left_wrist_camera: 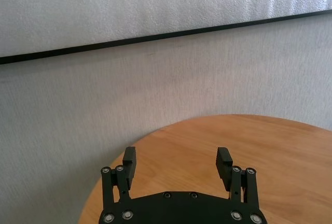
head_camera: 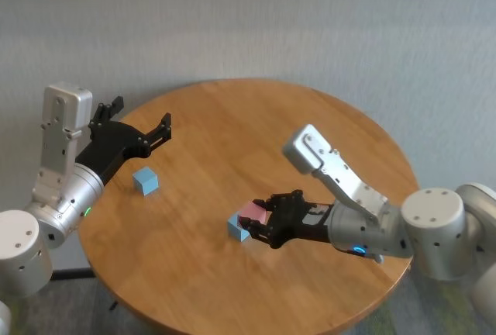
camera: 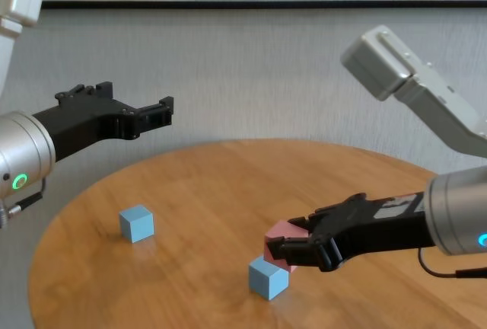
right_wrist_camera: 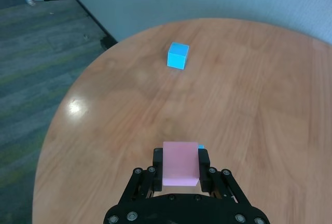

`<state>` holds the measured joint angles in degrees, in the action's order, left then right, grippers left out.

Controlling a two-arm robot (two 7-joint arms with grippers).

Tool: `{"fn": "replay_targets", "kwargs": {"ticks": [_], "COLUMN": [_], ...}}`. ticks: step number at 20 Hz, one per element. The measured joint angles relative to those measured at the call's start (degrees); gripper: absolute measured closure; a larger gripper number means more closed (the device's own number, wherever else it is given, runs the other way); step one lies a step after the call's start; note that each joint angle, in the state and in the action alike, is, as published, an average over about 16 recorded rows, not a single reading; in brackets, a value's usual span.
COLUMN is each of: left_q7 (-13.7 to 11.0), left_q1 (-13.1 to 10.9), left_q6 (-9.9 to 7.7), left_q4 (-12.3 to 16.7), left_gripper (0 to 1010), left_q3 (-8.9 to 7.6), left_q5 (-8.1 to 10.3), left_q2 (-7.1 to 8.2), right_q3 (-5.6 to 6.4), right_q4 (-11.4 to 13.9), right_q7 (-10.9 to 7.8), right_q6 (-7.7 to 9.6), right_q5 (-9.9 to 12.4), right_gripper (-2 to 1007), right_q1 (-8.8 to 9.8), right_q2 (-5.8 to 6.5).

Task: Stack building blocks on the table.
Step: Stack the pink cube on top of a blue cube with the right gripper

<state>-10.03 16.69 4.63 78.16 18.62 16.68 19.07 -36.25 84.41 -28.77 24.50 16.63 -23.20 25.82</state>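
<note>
1. The pink block [head_camera: 253, 212] is clamped between the fingers of the right pincer [head_camera: 263, 225], which is closed on its two sides; in the right wrist view the pink block [right_wrist_camera: 180, 163] fills the gap between the two black fingers [right_wrist_camera: 156, 157].
2. The held pink block [camera: 283, 235] is tilted and hangs just above and behind a light blue block [camera: 268, 278] that rests on the bench; whether the two touch cannot be told.
3. That light blue block [head_camera: 237, 227] sits near the middle of the bench, and only a small corner of it [right_wrist_camera: 201, 145] peeks out beside the pink one in the right wrist view.
4. The second light blue block [head_camera: 145, 181] stands alone toward the left edge of the bench, well apart from the other two; it also shows in the chest view [camera: 136, 223] and the right wrist view [right_wrist_camera: 177, 56].
5. The bench [head_camera: 310, 126] is a round top of warm brown wood grain.
6. The right arm reaches in from the right edge, low over the wood.
7. The left pincer [head_camera: 139, 122] hovers above the left edge of the bench, fingers [left_wrist_camera: 224, 162] spread apart and holding nothing; it is raised well above the lone blue block.
</note>
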Motion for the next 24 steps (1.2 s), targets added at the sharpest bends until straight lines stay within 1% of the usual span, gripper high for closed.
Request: {"fn": "replay_targets", "kwargs": {"ticks": [4, 8, 14, 24], "left_q7": [0.00, 0.00, 0.00, 0.00], "left_q1": [0.00, 0.00, 0.00, -0.01], "left_q6": [0.00, 0.00, 0.00, 0.00], "left_q4": [0.00, 0.00, 0.00, 0.00], "left_gripper": [9, 9, 9, 9], "left_q3": [0.00, 0.00, 0.00, 0.00], "left_q5": [0.00, 0.00, 0.00, 0.00], "left_q2": [0.00, 0.00, 0.00, 0.00], "right_q3": [-0.90, -1.20, -1.04, -0.43], "right_q4": [-2.12, -4.12, -6.56, -8.81], "right_q7": [0.04, 0.16, 0.00, -0.78], "right_q6": [-0.64, -0.99, -1.28, -1.31], "right_q5": [-1.85, -3.21, -4.47, -5.70], "right_gripper": [646, 646, 646, 646], "right_q1": [-1.32, -2.24, -3.01, -3.61], "right_q2": [-1.34, -2.72, -4.30, -5.74]}}
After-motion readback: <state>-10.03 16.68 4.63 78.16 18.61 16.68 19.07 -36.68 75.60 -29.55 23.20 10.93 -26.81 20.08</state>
